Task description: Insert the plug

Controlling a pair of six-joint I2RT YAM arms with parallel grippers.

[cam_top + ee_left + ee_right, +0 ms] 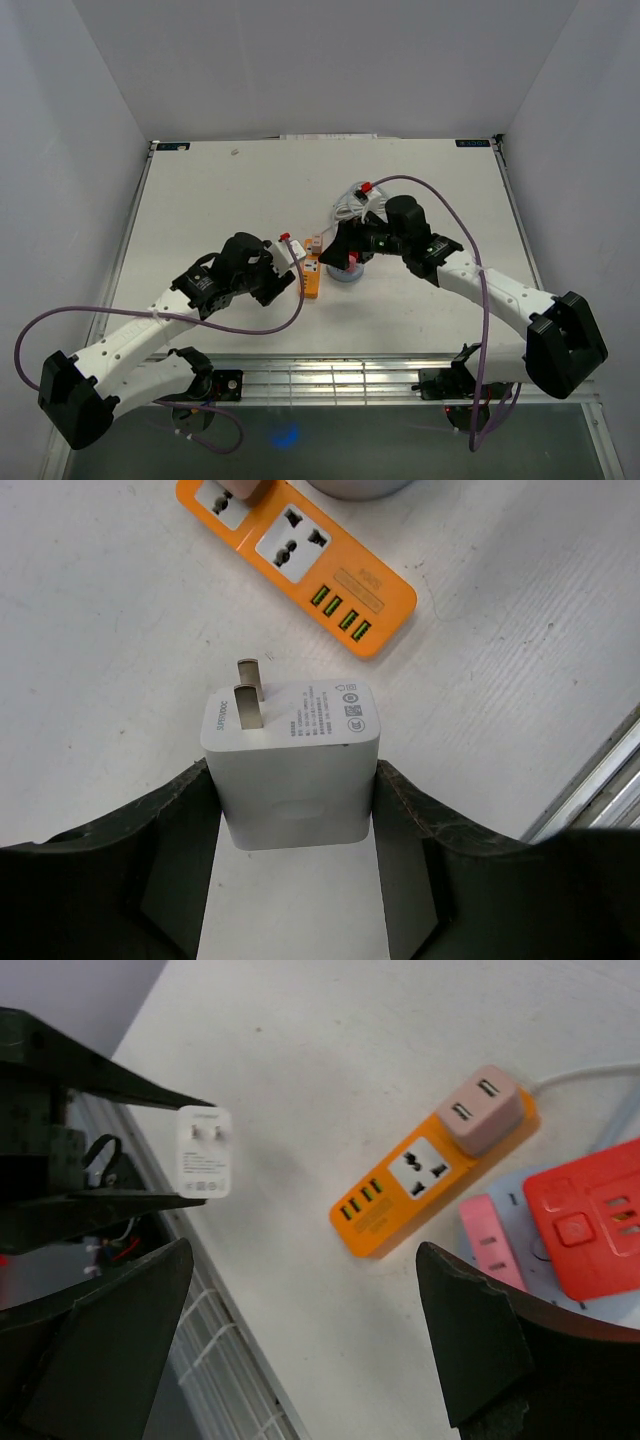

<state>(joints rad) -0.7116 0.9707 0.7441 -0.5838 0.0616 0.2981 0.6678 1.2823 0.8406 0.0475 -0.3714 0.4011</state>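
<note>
Gripping the white plug (292, 755) by its body, prongs forward, the left gripper (292, 780) holds it near the orange power strip (372, 600). To the right, the right gripper (305, 1252) hangs over the strip, jaws wide apart, empty.

A white table (220, 200) fills the scene, with plain pale walls (300, 60) on three sides; along its near edge runs a slatted metal rail (330, 378); near the middle lies a loose bundle of white cord (350, 207); a red block (590, 1215) with a square button and slots sits just beside a narrow pink bar (490, 1245), both over a pale grey-blue round thing (347, 277), largely hidden; near them is a dusty-pink cube adapter (482, 1110) with two slots on top.
</note>
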